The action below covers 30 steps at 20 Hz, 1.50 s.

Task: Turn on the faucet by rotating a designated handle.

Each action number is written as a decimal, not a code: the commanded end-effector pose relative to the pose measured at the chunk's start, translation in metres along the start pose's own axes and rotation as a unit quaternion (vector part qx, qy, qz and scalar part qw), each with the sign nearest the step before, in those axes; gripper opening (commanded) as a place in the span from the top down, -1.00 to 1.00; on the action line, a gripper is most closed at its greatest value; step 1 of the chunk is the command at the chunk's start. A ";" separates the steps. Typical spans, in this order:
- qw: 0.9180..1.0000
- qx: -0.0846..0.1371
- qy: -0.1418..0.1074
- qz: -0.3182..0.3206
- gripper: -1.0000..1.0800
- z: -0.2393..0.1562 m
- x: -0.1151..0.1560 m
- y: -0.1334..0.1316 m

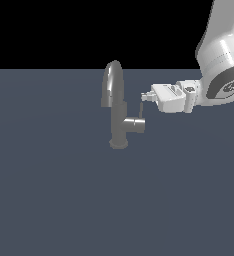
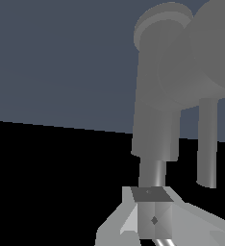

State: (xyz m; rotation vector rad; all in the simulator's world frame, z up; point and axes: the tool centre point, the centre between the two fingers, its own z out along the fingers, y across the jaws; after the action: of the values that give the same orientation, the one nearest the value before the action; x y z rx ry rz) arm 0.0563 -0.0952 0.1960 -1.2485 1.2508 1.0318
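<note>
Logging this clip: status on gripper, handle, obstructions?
Gripper at handle tip, jaw state unclear. Faucet upright. Nothing in the way.

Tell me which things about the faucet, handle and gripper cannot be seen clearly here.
- Gripper, exterior view: too small to tell whether it is open or touching the handle.
- Gripper, wrist view: fingers cut off by the picture's edge.
- Faucet, wrist view: so close that only parts fit in the frame.

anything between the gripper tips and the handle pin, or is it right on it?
Nothing between them. In the exterior view the gripper sits at the top of the handle. The wrist view shows a gap between the fingers and the pin.
</note>
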 end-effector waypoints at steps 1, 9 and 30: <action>1.000 0.019 -0.016 0.018 1.00 0.002 0.013 0.000; 0.997 0.048 -0.040 0.048 1.00 0.007 0.035 0.001; 0.997 0.049 -0.041 0.048 1.00 0.011 0.023 0.041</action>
State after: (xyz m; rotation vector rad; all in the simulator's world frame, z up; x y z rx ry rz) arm 0.0255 -0.0836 0.1646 -1.0687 1.2980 1.0614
